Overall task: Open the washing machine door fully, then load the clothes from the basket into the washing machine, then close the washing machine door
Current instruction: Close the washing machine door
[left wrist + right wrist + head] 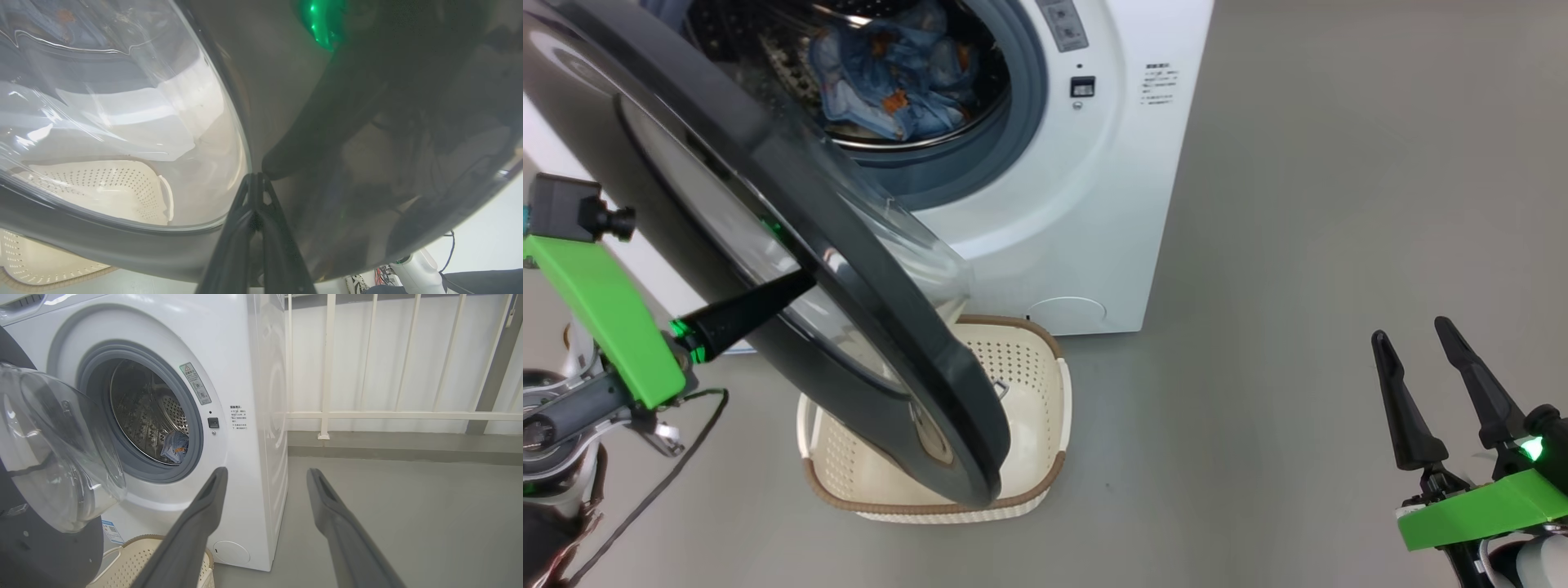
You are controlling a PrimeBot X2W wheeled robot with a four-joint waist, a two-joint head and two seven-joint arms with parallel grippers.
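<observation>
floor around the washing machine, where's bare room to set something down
Bare grey floor lies right of the washing machine and basket, reaching to the right gripper. Crowded on the left: the washing machine door hangs over the basket, with the left gripper against it.

clothes (894, 77) inside washing machine (1111, 188), basket (1033, 384) before it, beneath door (890, 335)

Basket (1023, 363) half behind door (931, 384)
</observation>
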